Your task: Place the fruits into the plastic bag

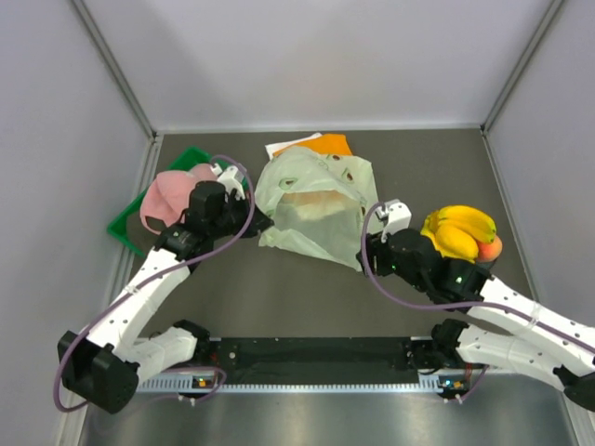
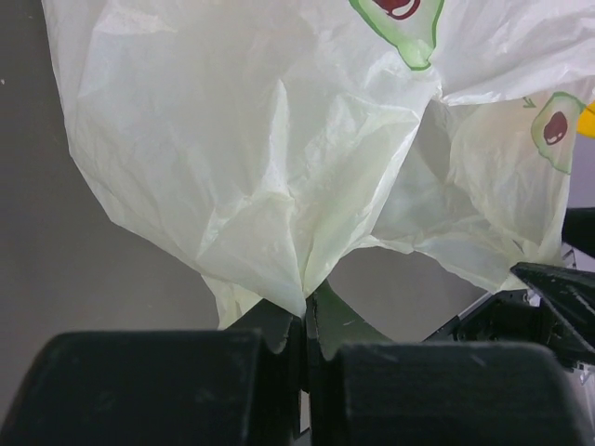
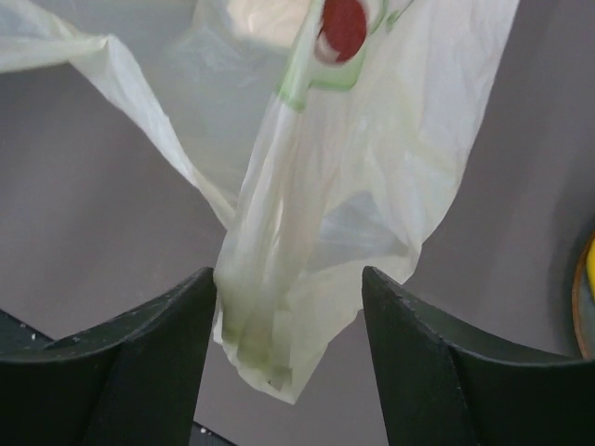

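The pale green plastic bag [image 1: 311, 200] with avocado prints hangs partly open over the table's middle, its mouth facing the arms. My left gripper [image 1: 254, 223] is shut on the bag's left edge; in the left wrist view the jaws [image 2: 307, 316] pinch a fold of the bag [image 2: 260, 158]. My right gripper [image 1: 366, 251] stands open around the bag's right corner. In the right wrist view a twisted strip of the bag [image 3: 279, 279] hangs between the fingers [image 3: 177, 316], touching the left one. A bunch of yellow bananas [image 1: 460, 230] lies right of the bag, behind the right arm.
A round orange-pink fruit [image 1: 490, 248] sits against the bananas. A green tray [image 1: 125, 226] at the left holds a pink object [image 1: 172, 195]. An orange cloth [image 1: 327, 144] and white paper [image 1: 282, 146] lie behind the bag. Grey walls close in both sides and the back.
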You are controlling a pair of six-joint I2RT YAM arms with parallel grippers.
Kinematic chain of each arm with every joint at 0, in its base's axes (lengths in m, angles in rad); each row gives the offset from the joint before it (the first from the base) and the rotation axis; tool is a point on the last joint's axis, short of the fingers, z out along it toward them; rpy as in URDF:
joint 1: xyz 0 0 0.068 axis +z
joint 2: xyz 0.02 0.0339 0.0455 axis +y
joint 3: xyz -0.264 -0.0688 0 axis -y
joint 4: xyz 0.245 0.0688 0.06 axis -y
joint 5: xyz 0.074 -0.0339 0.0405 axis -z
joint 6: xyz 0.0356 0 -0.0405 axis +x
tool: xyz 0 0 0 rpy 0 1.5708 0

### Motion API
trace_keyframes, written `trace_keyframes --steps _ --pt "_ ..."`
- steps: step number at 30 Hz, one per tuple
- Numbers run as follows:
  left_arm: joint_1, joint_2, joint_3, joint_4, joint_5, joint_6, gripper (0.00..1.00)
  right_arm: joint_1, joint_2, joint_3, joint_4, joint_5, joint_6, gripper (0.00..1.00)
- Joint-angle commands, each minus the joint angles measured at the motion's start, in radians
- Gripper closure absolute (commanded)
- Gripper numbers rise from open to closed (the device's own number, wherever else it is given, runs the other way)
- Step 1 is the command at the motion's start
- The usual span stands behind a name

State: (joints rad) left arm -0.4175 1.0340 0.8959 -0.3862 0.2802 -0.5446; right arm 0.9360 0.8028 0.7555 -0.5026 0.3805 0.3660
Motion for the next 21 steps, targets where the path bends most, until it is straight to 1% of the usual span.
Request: trace_keyframes --steps 1,2,3,4,6,7,8,9,10,11,12,13,14,15,16,18,19,21 --pt "0.013 0.008 0.049 0.036 0.014 0.026 1.0 0.024 0.019 -0.039 0.012 -0.048 0.091 0.39" --pt "0.014 0.008 0.054 0.035 0.014 0.029 1.0 0.026 0.021 -0.042 0.006 -0.057 0.096 0.46" --pt "0.017 0.009 0.057 0.036 0.014 0.031 1.0 0.026 0.021 -0.041 0.0 -0.06 0.103 0.51" --pt "0.02 0.011 0.061 0.035 0.017 0.037 1.0 0.026 0.019 -0.03 -0.011 -0.061 0.108 0.65" --pt "0.023 0.012 0.083 0.021 0.02 0.047 1.0 0.026 0.018 0.022 -0.034 -0.063 0.109 0.8" --pt "0.026 0.015 0.095 0.014 0.017 0.063 1.0 0.026 0.019 0.05 -0.057 -0.061 0.102 0.91" --pt "0.028 0.017 0.127 -0.006 0.016 0.075 1.0 0.026 0.022 0.082 -0.065 -0.066 0.091 0.95" --pt "0.029 0.021 0.149 -0.026 0.011 0.089 1.0 0.026 0.027 0.153 -0.073 -0.074 0.079 0.98" --pt "0.032 0.034 0.199 -0.046 0.007 0.118 0.97 0.026 0.045 0.195 -0.085 -0.09 0.053 1.0" --pt "0.034 0.041 0.228 -0.09 -0.002 0.133 0.96 0.026 0.055 0.238 -0.111 -0.094 0.041 1.0" --pt "0.036 0.05 0.257 -0.112 -0.004 0.147 0.94 0.026 0.068 0.325 -0.129 -0.097 0.022 1.0" --pt "0.039 0.067 0.312 -0.134 -0.004 0.173 0.91 0.026 0.091 0.367 -0.146 -0.097 0.016 1.0" --pt "0.042 0.078 0.34 -0.158 -0.001 0.184 0.91 0.024 0.105 0.41 -0.184 -0.091 0.017 1.0" --pt "0.048 0.095 0.366 -0.198 0.013 0.193 0.9 0.026 0.117 0.486 -0.206 -0.081 0.024 1.0" --pt "0.049 0.104 0.418 -0.221 0.017 0.213 0.89 0.024 0.142 0.523 -0.226 -0.066 0.027 1.0" --pt "0.06 0.118 0.461 -0.276 0.027 0.235 0.87 0.026 0.153 0.606 -0.277 -0.055 0.048 1.0" --pt "0.063 0.123 0.494 -0.289 0.028 0.239 0.82 0.026 0.156 0.625 -0.287 -0.039 0.06 1.0" --pt "0.075 0.12 0.514 -0.302 0.03 0.245 0.8 0.026 0.144 0.643 -0.289 -0.026 0.106 1.0"
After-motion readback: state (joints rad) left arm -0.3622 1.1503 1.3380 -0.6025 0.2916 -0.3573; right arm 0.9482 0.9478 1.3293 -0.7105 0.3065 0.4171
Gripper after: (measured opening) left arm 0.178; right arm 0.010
